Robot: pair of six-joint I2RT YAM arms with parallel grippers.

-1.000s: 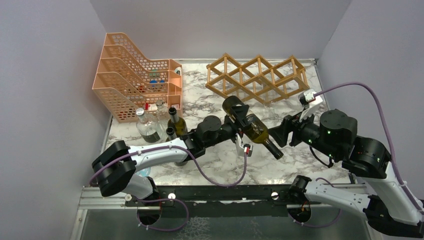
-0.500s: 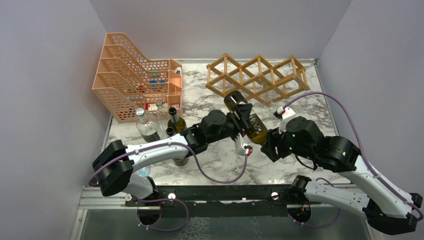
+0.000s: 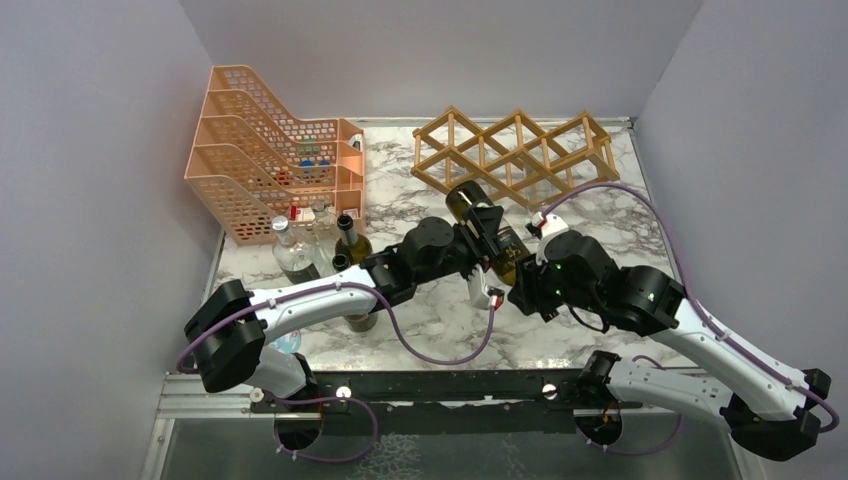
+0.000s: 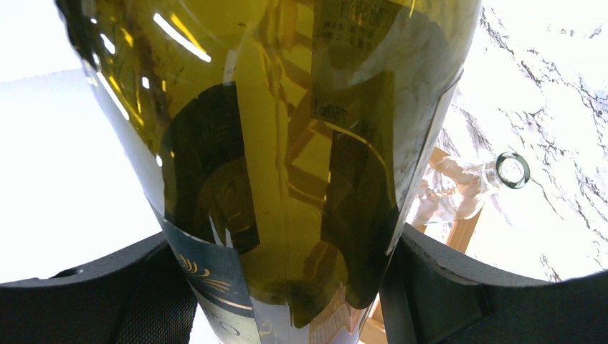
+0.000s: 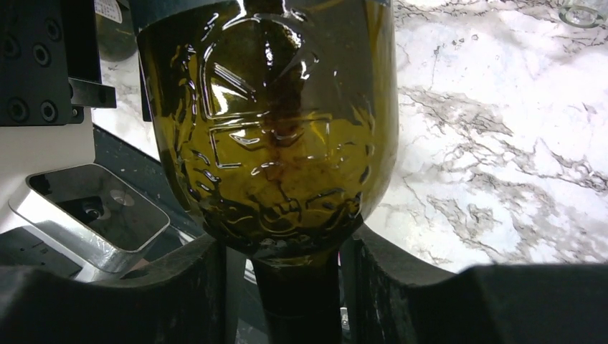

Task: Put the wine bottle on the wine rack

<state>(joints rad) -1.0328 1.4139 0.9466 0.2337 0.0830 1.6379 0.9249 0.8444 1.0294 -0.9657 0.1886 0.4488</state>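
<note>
The wine bottle (image 3: 492, 238), olive-green glass with a dark label, hangs tilted above the table, its base toward the wine rack (image 3: 515, 155). My left gripper (image 3: 486, 232) is shut on the bottle's body; in the left wrist view the bottle (image 4: 287, 143) fills the space between both black fingers (image 4: 93, 297). My right gripper (image 3: 524, 284) covers the neck end. In the right wrist view the dark neck (image 5: 297, 301) stands between the fingers (image 5: 158, 287), with a narrow gap on each side. The rack is a light wooden lattice at the back right.
An orange mesh file tray (image 3: 265, 150) stands at the back left, with several upright bottles (image 3: 320, 250) in front of it. A clear glass bottle (image 4: 495, 179) lies in the rack. Grey walls close in both sides.
My right arm has swung left to the bottle's neck and its jaws have narrowed around it. The left gripper has held the bottle nearly in place.
</note>
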